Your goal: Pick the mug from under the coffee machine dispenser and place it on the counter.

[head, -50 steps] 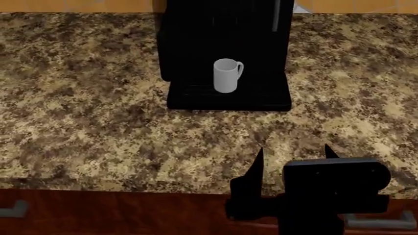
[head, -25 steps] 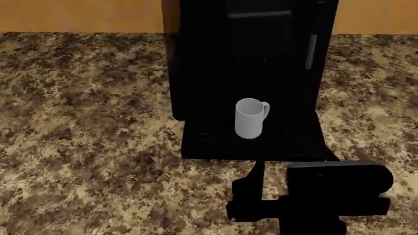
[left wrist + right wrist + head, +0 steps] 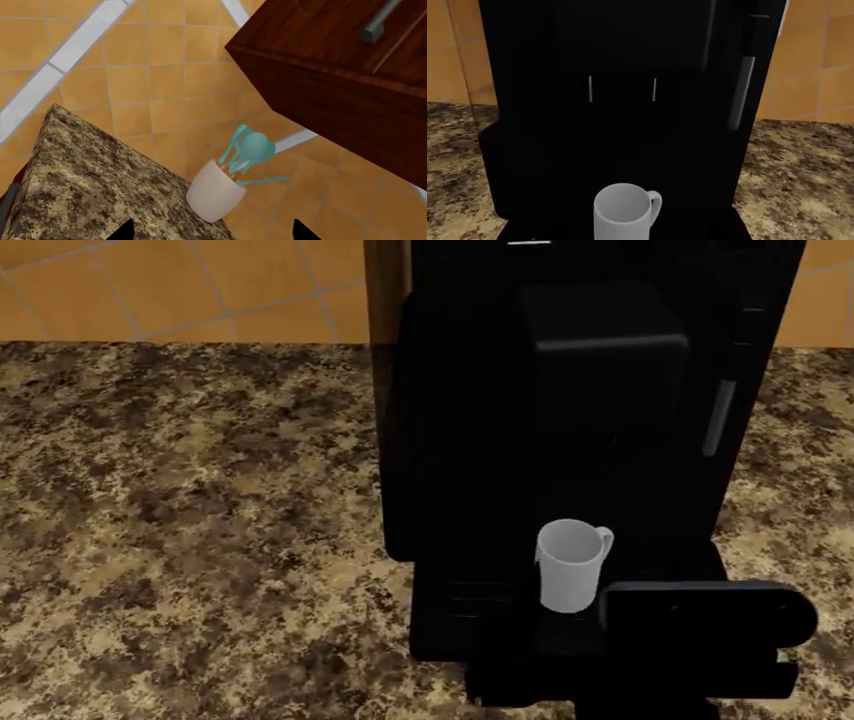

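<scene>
The white-grey mug [image 3: 574, 565] stands upright on the drip tray in the bay of the tall black coffee machine dispenser [image 3: 594, 390], its handle to the right. In the right wrist view the mug [image 3: 622, 212] is close and centred below the machine [image 3: 620, 100]. My right gripper [image 3: 607, 625] is just in front of the mug at the drip tray. Its fingers blend into the black machine, and their base spacing looks wide and open. My left gripper [image 3: 213, 232] is open and empty, away from the machine. The speckled counter [image 3: 187, 540] spreads to the left.
The left wrist view shows a white holder [image 3: 215, 196] with teal utensils at the counter's corner [image 3: 87, 175], an orange tiled wall [image 3: 147, 75] and a dark wood cabinet [image 3: 333, 75] with a metal handle. An orange tiled wall [image 3: 174, 300] stands behind the machine.
The head view has closed in on the machine, so machine and mug look larger and lower. My right gripper has gone from the counter's front edge up to the drip tray, near the mug.
</scene>
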